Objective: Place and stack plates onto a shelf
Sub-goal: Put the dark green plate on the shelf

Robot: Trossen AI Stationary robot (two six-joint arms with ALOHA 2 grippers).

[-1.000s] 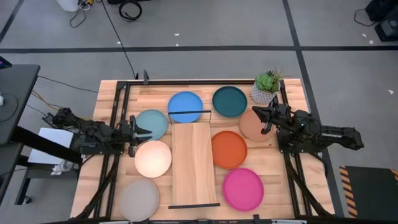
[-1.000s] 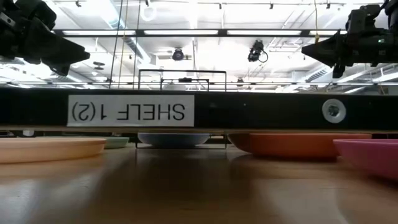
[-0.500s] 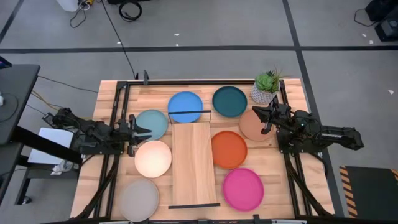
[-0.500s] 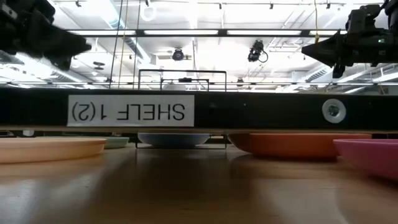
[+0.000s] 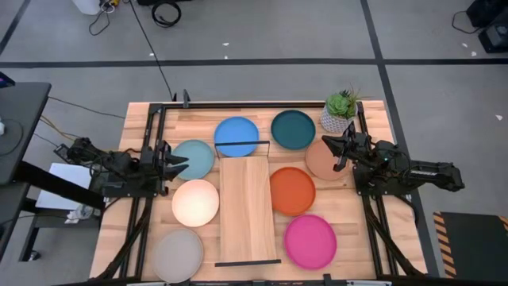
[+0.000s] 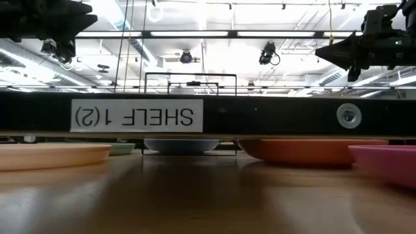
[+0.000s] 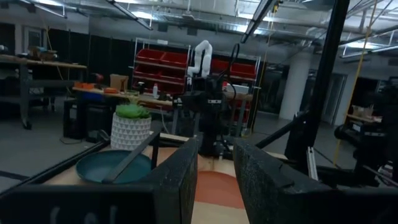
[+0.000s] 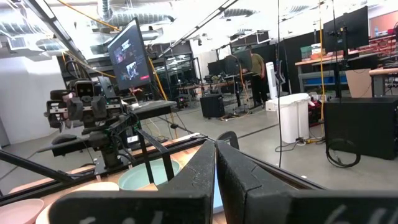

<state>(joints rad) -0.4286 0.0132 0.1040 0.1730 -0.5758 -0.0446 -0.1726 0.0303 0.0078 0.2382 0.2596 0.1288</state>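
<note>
Eight plates lie flat on the slatted tabletop around the shelf (image 5: 249, 210), a light-wood plank with black wire frames at its short ends. Left of it are the light teal plate (image 5: 197, 159), the cream plate (image 5: 195, 202) and the grey plate (image 5: 178, 254). The blue plate (image 5: 236, 135) and dark teal plate (image 5: 293, 129) lie at its far end. On the right are the tan plate (image 5: 320, 165), orange plate (image 5: 292, 191) and magenta plate (image 5: 310, 241). My left gripper (image 5: 185, 163) hovers open, high beside the light teal plate's left rim. My right gripper (image 5: 332, 151) hangs shut above the tan plate.
A white-potted green plant (image 5: 340, 111) stands at the far right corner, close to the right gripper and the dark teal plate. Black rails (image 5: 151, 151) run along both table sides. In the low view the shelf's near edge (image 6: 273, 116) spans the picture, above the table.
My left gripper has risen and tipped from slanting downward to about level, and has drawn slightly toward the table's far and left edges. The right arm and all plates have stayed put.
</note>
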